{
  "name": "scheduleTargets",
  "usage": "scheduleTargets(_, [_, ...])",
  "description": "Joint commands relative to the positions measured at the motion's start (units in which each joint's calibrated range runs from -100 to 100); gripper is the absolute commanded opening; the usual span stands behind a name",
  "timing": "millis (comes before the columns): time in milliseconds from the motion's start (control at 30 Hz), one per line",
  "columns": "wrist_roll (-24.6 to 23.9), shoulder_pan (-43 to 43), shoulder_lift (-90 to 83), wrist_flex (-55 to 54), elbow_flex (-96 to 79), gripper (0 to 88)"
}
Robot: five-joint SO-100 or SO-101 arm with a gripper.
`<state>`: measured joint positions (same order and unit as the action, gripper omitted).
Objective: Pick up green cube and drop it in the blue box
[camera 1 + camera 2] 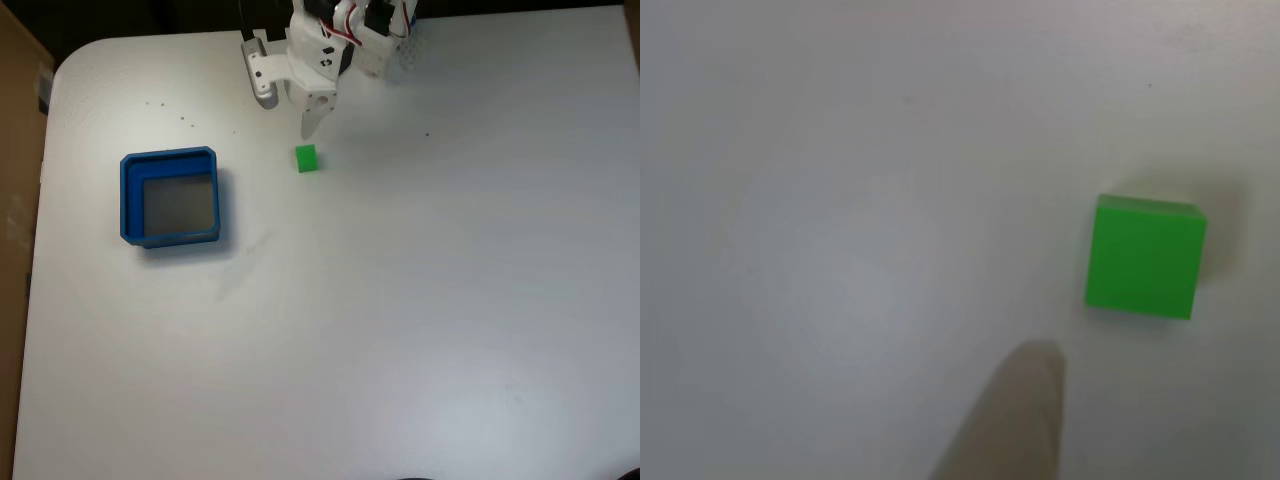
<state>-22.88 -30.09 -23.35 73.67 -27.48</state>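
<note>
The white worktop (420, 320) takes up nearly all of the fixed view, with a strip of brown board along its nine o'clock edge. One arm comes in from twelve o'clock, its white body and red wiring hanging over the far rim.

There is one blue box (127, 196), sitting toward nine o'clock with its opening facing up and its grey floor bare; nothing lies in it. It sits well apart from the arm, which looks like a deliberate drop-off spot off to one side of the pick.

The single hand (288, 112) points down at about twelve o'clock, one pale finger tapering toward the surface and the wrist camera on its bracket set off to its left. The fingers stand spread with a gap between them and hold nothing. In the other view one blurred fingertip (1015, 420) pokes in from six o'clock.

There is one green cube (306, 158), lying flat on the worktop just beside the tapered finger, at its six o'clock in the fixed view, not touching it. In the other view the cube (1145, 258) sits at about two o'clock from the fingertip, so the hand seems aimed slightly off it. My reading is that the approach is under way and the grasp has not begun.
</note>
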Motion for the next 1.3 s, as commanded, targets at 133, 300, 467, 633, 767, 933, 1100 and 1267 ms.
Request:
scheduleTargets(133, [-0.15,0.53,0.15,0.37,1.83,32.2])
scheduleTargets(300, [-0.15,0.53,4.58,0.21,2.10,32.0])
scheduleTargets(467, [-0.15,0.53,7.76,-0.45,2.28,32.0])
scheduleTargets(633, [-0.15,0.53,11.52,-0.53,2.28,32.0])
scheduleTargets(767, [-0.15,0.82,13.94,-0.62,2.37,32.0])
scheduleTargets(933, [-0.15,1.62,15.87,-0.62,2.37,31.8])
scheduleTargets(1100, [-0.15,1.62,16.79,-0.70,2.28,31.4])
scheduleTargets(1267, [-0.15,1.40,16.87,-4.57,1.83,31.3])
